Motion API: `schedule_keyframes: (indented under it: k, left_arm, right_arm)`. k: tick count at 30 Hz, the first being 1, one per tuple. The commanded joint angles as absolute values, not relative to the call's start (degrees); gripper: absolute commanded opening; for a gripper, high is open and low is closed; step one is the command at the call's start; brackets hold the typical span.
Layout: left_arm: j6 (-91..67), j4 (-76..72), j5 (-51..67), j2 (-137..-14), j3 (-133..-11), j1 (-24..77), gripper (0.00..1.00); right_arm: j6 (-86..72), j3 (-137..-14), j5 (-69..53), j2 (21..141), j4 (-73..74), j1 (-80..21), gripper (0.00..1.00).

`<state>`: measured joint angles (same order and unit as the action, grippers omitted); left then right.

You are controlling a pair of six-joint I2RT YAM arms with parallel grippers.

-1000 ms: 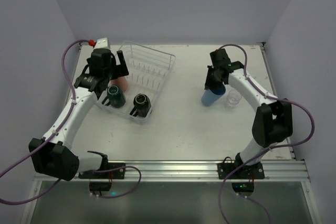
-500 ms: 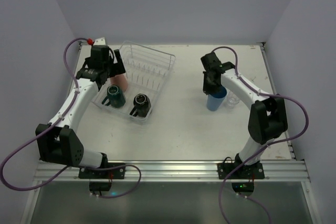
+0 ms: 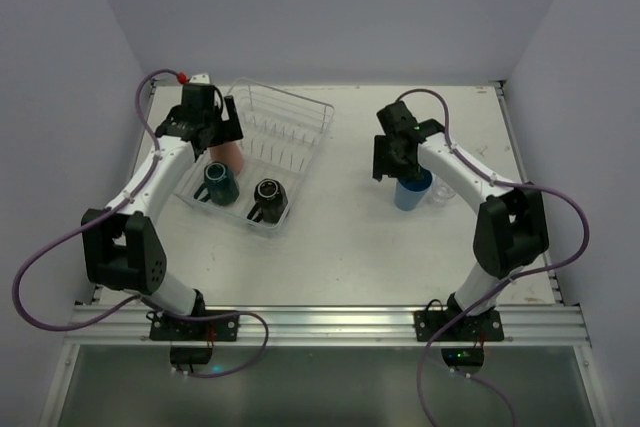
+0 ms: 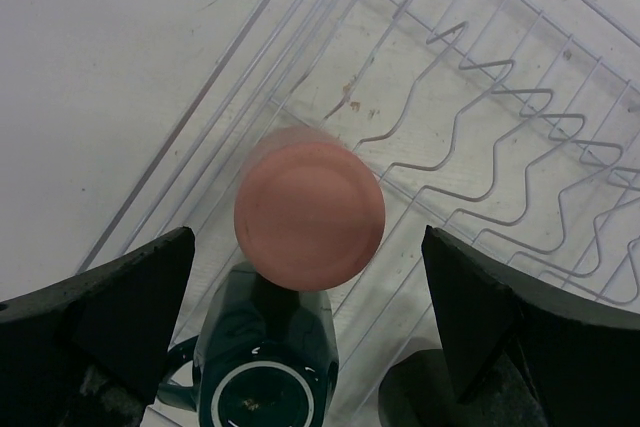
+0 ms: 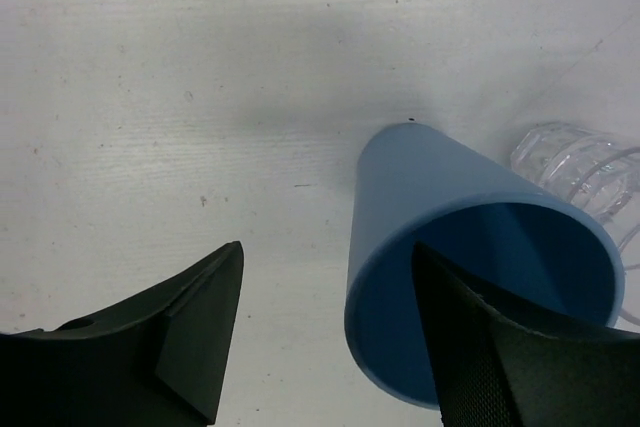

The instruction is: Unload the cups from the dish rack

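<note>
Hovering spread left claw [image 4: 308,237] over upturned salmon-pink plastic tumbler [image 4: 310,212] in clear pronged dish rack [image 4: 520,97] for pickup, holding right claw [image 5: 328,257] unclenched beside upright light-blue tumbler [image 5: 430,187].

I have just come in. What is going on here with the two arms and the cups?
The robot is emptying a dish rack. The left gripper hangs open over the upside-down salmon-pink tumbler in the rack, where the dark teal mug and the black mug also sit. The right gripper stands open at the light-blue tumbler, upright on the table next to a clear glass.
</note>
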<state>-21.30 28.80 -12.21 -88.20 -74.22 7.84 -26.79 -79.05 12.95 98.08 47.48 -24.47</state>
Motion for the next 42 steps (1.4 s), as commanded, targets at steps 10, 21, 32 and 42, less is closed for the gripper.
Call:
schedule_keyframes:
  k: [10, 21, 32, 42]
  left_arm:
    - [-18.98, 28.39, -12.83, -94.57, -77.70, 6.50, 1.00]
    - [-18.64, 26.98, -9.76, -98.17, -80.16, 5.80, 0.69]
    - [-18.46, 27.60, -8.10, -92.56, -80.51, 5.71, 0.00]
    - [-23.02, 21.37, 14.30, -74.72, -79.20, 5.80, 0.00]
  right_arm:
    - [-27.68, -77.96, 12.13, 83.25, 49.39, -25.75, 0.74]
    - [-27.60, -75.06, 11.08, 78.05, 49.13, -25.75, 0.75]
    - [-28.21, -74.44, 7.65, 76.38, 47.99, -25.84, 0.76]
    - [-30.93, -73.13, -5.87, 73.92, 41.23, -25.84, 0.78]
